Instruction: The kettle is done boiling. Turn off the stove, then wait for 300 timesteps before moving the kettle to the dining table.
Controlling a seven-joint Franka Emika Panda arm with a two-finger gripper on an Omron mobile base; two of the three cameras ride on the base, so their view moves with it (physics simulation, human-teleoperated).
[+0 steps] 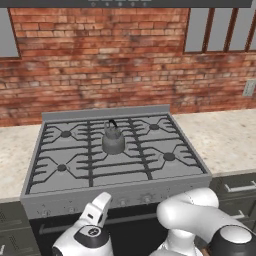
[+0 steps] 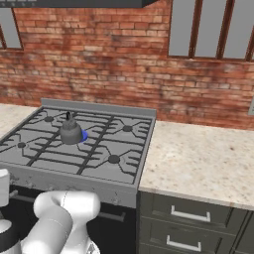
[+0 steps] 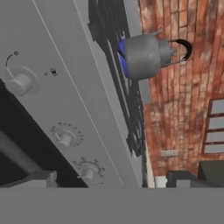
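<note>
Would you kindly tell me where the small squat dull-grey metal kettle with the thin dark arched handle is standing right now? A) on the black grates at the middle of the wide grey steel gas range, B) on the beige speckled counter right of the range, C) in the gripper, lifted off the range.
A: the kettle stands on the grates at the middle of the range, blue flame beneath it.

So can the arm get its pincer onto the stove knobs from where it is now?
Probably yes. The hand view looks straight along the stove's front panel, with a knob close ahead and nothing between. The kettle sits up on the grates, out of the way.
</note>
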